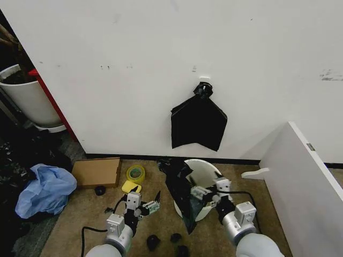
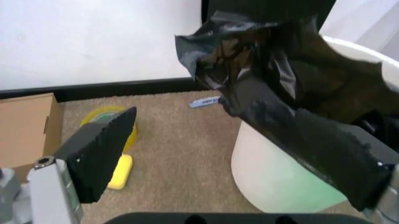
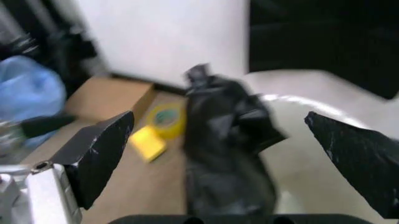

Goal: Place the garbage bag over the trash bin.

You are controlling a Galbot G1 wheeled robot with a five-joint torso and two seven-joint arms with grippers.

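The cream trash bin (image 1: 208,176) stands on the carpet by the wall. The black garbage bag (image 1: 179,194) hangs crumpled over the bin's left rim and down its side. My right gripper (image 1: 202,193) is open at the bin's front rim; in the right wrist view the garbage bag (image 3: 223,140) lies between the spread fingers (image 3: 100,149) and in front of the bin (image 3: 311,105). My left gripper (image 1: 150,206) is open, low and left of the bin. The left wrist view shows the bag (image 2: 249,56) on the bin (image 2: 274,182), ahead of the left gripper (image 2: 187,107).
A flat black bundle of bags (image 1: 198,123) hangs on the wall above the bin. A cardboard box (image 1: 96,171), yellow tape roll (image 1: 135,173) and yellow block (image 1: 130,186) lie left. A white panel (image 1: 303,182) stands right. Small black scraps (image 1: 153,242) lie near.
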